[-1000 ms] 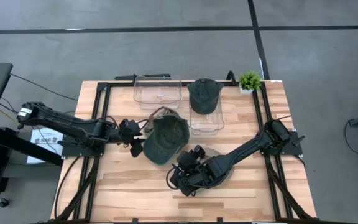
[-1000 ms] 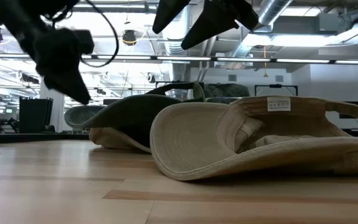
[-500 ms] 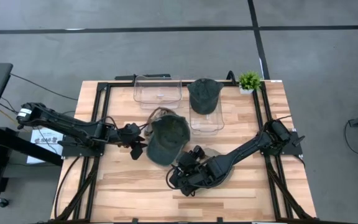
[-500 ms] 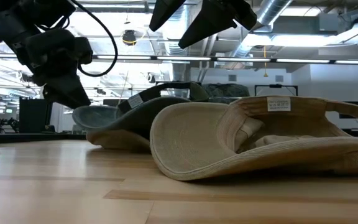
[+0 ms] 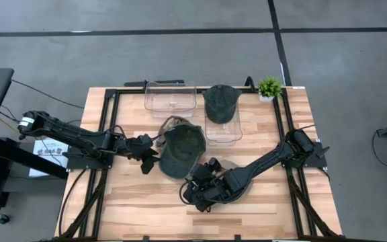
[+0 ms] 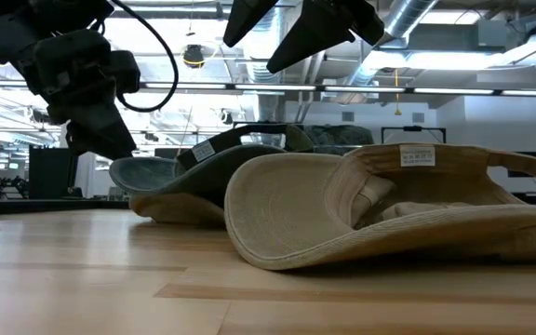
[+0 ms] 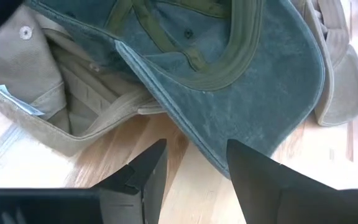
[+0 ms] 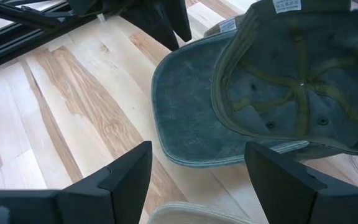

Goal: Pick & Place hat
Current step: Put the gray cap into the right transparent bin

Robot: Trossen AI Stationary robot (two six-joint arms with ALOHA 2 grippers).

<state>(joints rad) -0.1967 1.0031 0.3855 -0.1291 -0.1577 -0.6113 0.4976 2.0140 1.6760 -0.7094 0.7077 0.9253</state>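
Since a second ago my left gripper (image 5: 148, 154) has edged toward the green hat (image 5: 182, 149), and that hat has shifted a little across the table (image 5: 274, 202) and turned. I read this as the approach-and-grasp step for that hat, not yet a lift.

In the left wrist view the fingers (image 7: 143, 175) stand apart, nothing between them, with the green brim (image 7: 272, 93) just ahead. Next I judge I need to slide one finger under that brim edge and close; the brim is a stiff curved panel, while the washed cotton crown is soft and will sag.

Upside down at mid-table, the green hat partly overlies a tan hat (image 7: 55, 99) of paler, limp canvas. Behind sit two clear rigid plastic bins; the left bin (image 5: 170, 99) holds nothing, the right bin (image 5: 223, 128) has a dark green cap (image 5: 221, 102) on it.

My right gripper (image 5: 201, 189) hovers spread wide and empty over a second tan hat (image 6: 380, 209) near the front.
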